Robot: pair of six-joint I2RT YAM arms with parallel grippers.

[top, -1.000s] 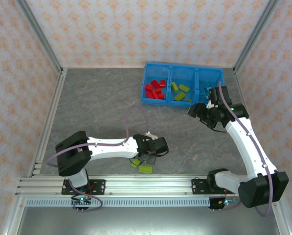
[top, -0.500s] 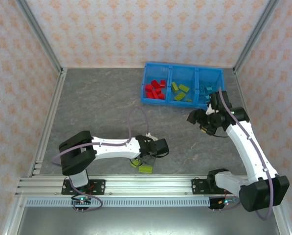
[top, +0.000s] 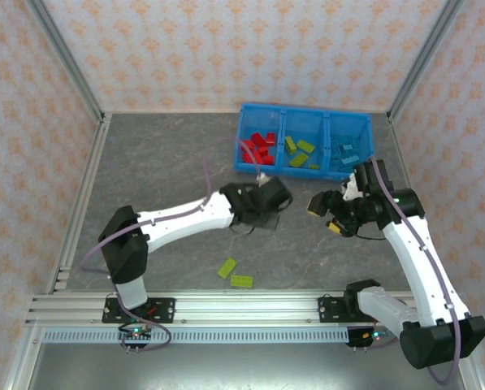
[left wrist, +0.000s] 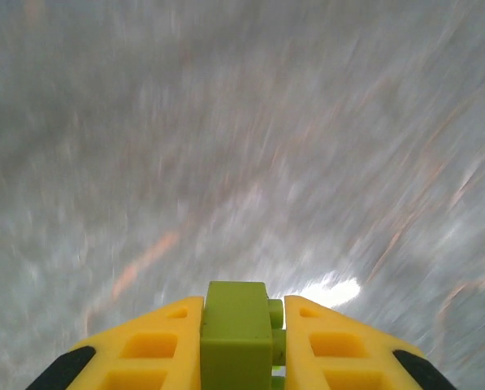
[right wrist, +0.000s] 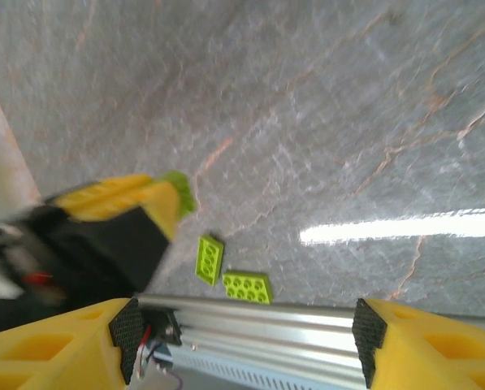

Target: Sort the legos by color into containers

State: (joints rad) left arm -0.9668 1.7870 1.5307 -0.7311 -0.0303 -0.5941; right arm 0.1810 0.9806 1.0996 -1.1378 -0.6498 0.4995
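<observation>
Clenching a lime-green studded plastic brick, left gripper, its near end cut off, long axis straight ahead; right gripper gapes empty.

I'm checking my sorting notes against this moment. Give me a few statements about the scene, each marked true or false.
1. The left gripper is shut on a lime green brick. True.
2. The right gripper holds a red brick. False: its jaws stand open with nothing between them.
3. Two loose lime green bricks lie on the table. True.
4. The red bricks sit in the right compartment of the bin. False: they are in the left compartment; the right one holds light blue bricks.
</observation>
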